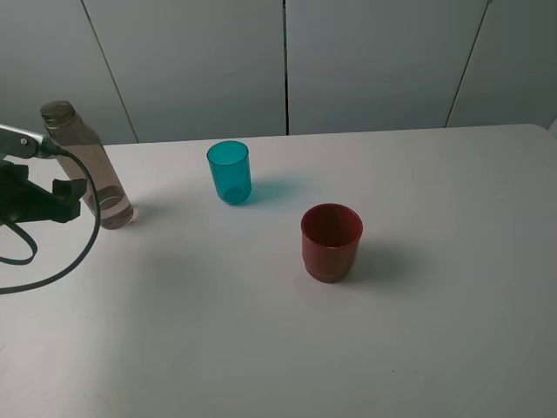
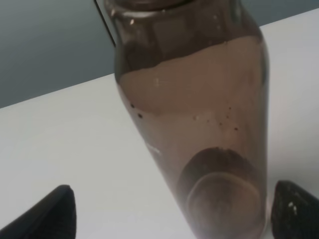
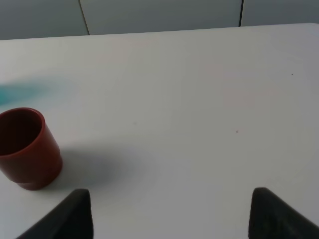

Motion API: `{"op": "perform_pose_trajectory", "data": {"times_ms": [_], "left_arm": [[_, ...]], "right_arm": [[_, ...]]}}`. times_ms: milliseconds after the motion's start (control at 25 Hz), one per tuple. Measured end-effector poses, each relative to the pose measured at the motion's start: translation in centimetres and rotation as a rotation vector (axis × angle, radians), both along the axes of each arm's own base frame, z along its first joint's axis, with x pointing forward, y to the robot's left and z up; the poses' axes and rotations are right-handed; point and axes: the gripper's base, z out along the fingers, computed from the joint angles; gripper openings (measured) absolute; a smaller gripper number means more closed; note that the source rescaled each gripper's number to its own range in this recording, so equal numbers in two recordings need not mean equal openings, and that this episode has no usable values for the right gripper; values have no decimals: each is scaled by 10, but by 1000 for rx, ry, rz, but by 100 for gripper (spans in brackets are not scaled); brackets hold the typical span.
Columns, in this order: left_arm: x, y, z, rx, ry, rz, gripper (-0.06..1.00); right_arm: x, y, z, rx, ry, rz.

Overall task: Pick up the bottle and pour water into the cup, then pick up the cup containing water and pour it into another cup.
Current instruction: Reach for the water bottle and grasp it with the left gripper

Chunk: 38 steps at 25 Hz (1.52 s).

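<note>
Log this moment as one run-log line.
phase: pre-grasp | left hand: open, straddling bottle base | right hand: open, empty | bottle: standing, part-full | teal cup, red cup: upright, untouched

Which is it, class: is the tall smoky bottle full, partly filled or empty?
Partly filled. The left wrist view shows a liquid line across the bottle below its shoulder, darker above, paler below.

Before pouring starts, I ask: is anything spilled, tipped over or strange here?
Nothing stands out: the bottle, the teal cup and the red cup stand on their bases, and no spill shows on the table.
</note>
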Motion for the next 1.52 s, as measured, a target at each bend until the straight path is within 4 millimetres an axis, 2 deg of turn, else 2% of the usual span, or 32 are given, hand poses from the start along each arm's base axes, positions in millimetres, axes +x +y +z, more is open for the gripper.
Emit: {"op": "perform_pose_trajectory", "data": {"times_ms": [360, 680, 1000, 1520], "left_arm": [[0, 5, -1, -45, 0, 75, 99], [10, 3, 6, -32, -21, 42, 99], [15, 1, -7, -31, -11, 18, 99], [44, -1, -18, -23, -11, -33, 99]], "right_arm": [[0, 0, 0, 0, 0, 0], [0, 0, 0, 0, 0, 0], [0, 0, 0, 0, 0, 0], [0, 0, 0, 5, 0, -3]]}}
